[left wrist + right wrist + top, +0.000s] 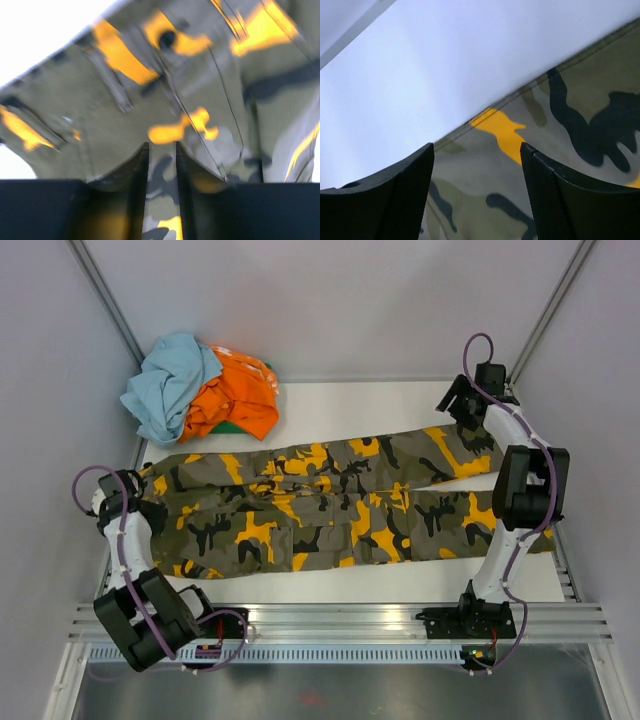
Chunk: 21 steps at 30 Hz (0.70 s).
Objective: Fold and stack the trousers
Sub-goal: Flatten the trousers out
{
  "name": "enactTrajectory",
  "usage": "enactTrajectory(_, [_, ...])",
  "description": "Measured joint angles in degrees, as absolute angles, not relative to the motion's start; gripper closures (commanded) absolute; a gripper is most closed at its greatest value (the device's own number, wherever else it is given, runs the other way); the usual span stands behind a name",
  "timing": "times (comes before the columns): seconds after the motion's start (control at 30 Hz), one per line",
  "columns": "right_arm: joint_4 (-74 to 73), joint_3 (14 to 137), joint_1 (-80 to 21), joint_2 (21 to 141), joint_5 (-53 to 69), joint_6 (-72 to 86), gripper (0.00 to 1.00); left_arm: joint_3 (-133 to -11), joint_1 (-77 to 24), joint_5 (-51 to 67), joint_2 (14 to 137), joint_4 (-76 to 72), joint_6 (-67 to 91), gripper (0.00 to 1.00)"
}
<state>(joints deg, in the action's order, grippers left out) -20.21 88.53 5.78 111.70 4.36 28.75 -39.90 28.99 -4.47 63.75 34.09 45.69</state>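
The camouflage trousers (320,505) lie spread flat across the white table (370,405), waist at the left and both legs running right. My left gripper (143,492) is down at the waist end. In the left wrist view its fingers stand a narrow gap apart (161,145), with camouflage cloth (125,110) showing in the gap and all around; the view is blurred. My right gripper (455,400) is at the far end of the upper leg. In the right wrist view it is wide open (477,146) over the leg's long side edge (580,100), with nothing held.
A pile of light blue and orange clothes (200,390) sits at the back left corner of the table. Grey walls close in on both sides. A metal rail (340,625) carrying both arm bases runs along the near edge.
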Motion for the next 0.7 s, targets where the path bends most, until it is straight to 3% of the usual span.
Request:
enactTrajectory(0.17, [-19.9, 91.7, 5.8, 120.3, 4.1, 28.5, 0.36, -41.3, 34.3, -2.9, 66.8, 32.3, 44.4, 0.91])
enactTrajectory(0.2, [-20.2, 91.5, 5.8, 121.4, 3.7, 28.3, 0.47, -41.7, 34.4, -2.2, 67.4, 31.4, 44.2, 0.97])
enactTrajectory(0.27, [-20.3, 90.8, 5.8, 122.7, 2.8, 27.9, 0.62, -42.7, 34.4, -0.7, 68.6, 29.0, 43.6, 0.98])
enactTrajectory(0.3, [-20.4, 90.4, 5.9, 122.9, 2.5, 27.8, 0.75, -43.6, 34.4, 0.0, 69.6, 28.1, 43.5, 0.98])
enactTrajectory(0.4, [-20.0, 89.0, 6.7, 123.0, 1.9, 28.5, 0.90, -47.4, 34.4, 1.7, 74.8, 24.7, 43.3, 0.98])
enactTrajectory(0.5, [-17.5, 86.2, 8.5, 122.5, 2.5, 29.8, 0.99, -50.7, 34.4, 3.4, 80.4, 21.8, 43.1, 0.98])
enactTrajectory(0.7, [-11.2, 79.5, 12.4, 119.6, 4.3, 32.4, 1.00, -53.5, 33.8, 4.9, 88.8, 17.8, 43.1, 0.98])
